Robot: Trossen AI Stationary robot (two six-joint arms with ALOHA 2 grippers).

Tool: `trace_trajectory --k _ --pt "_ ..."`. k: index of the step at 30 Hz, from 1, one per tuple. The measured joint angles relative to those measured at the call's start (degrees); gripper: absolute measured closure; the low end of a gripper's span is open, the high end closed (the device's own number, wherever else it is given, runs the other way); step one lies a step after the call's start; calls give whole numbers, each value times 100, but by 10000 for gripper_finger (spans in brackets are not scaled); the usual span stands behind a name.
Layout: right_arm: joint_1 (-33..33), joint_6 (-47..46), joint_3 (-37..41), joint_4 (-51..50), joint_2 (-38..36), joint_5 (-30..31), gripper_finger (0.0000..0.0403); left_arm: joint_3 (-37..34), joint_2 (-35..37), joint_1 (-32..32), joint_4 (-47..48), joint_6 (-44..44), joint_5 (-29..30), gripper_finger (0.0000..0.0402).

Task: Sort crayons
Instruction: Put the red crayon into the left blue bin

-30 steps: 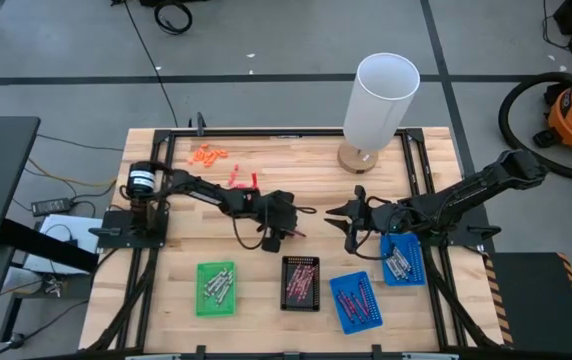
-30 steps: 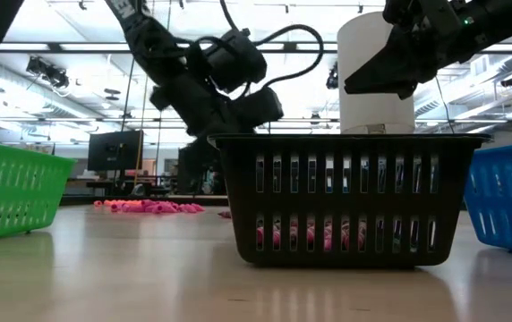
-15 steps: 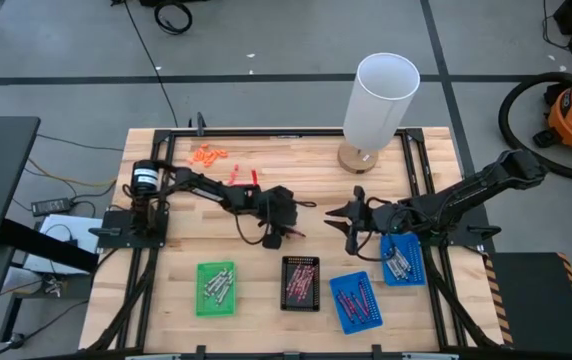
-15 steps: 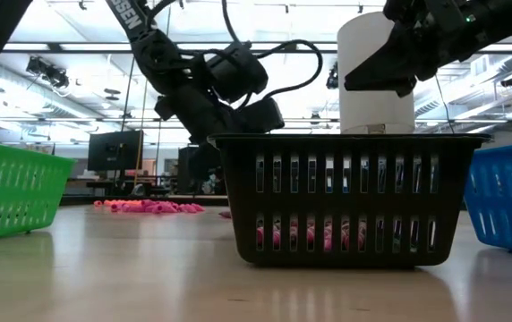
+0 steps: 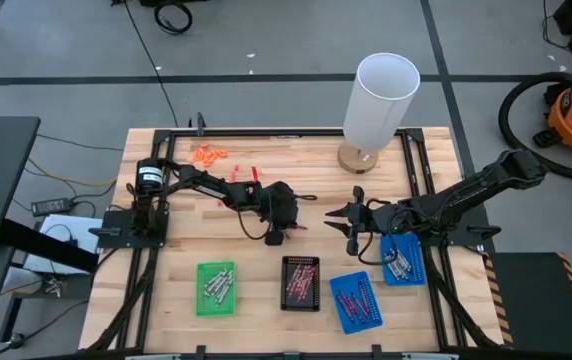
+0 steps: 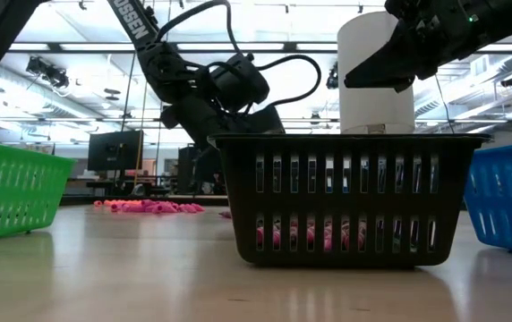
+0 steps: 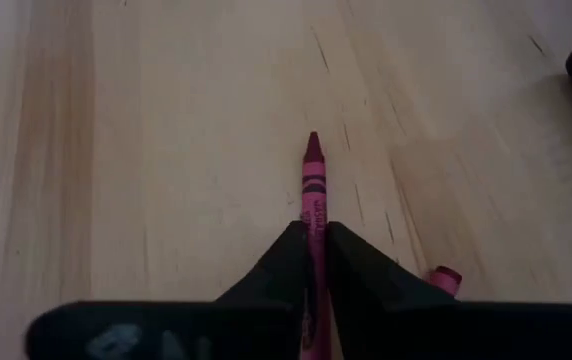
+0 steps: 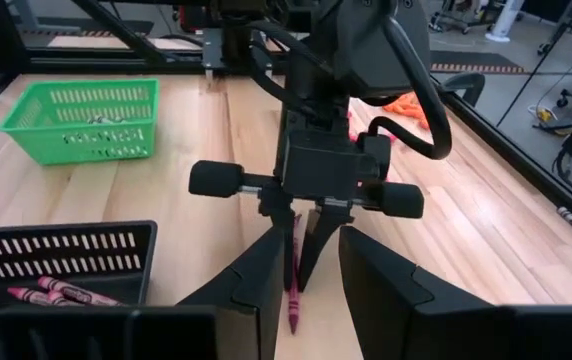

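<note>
A: Looking down on what, exactly?

B: Looking down on a wooden table (image 5: 306, 190), with two dark robot arms reaching in from either side. Standing at the far edge, a tall white cylinder (image 5: 378, 100). Sitting in a row near the front, a green basket (image 5: 216, 288), a black basket (image 5: 300, 283) and a blue basket (image 5: 355, 300), with a second blue basket (image 5: 403, 260) just beside the right arm. Lying inside each, short thin crayons.

A: Doing what with the left gripper?

B: Hovering near the middle of the table, just behind the black basket, the left gripper (image 5: 278, 237). Pinching a pinkish-red crayon (image 7: 312, 190) between its two fingers, jaws pressed against the stick. Pointing level along the wood, the crayon's tip; touching or not, impossible to say. Lying just beside the fingers, a second crayon (image 7: 444, 276).

A: And the right gripper?

B: Hanging above the table between the black basket and the second blue basket, the right gripper (image 5: 347, 228), facing the left one. Spreading its jaws, gripping nothing.

A: Lying anywhere else, more crayons?

B: Lying scattered near the far left corner, loose crayons (image 5: 208, 154), well apart from both grippers.
</note>
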State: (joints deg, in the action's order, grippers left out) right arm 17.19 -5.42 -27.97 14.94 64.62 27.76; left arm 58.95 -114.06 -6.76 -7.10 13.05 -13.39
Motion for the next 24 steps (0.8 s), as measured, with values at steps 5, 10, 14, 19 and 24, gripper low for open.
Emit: trace_trajectory --k 5,10,14,19,24 --pt "0 3 0 2 0 1 294 -10 -7 6 -2 0 60 384" --pt "0 -25 0 0 0 1 294 -31 104 32 -30 43 313 382" --pt "0 72 0 107 -1 172 294 -58 268 61 -78 112 603 381" --pt "0 846 0 1047 -24 462 294 -46 567 92 -229 344 973 381" --pt "-43 1617 0 2034 -28 576 292 -46 755 90 -751 368 988 381"
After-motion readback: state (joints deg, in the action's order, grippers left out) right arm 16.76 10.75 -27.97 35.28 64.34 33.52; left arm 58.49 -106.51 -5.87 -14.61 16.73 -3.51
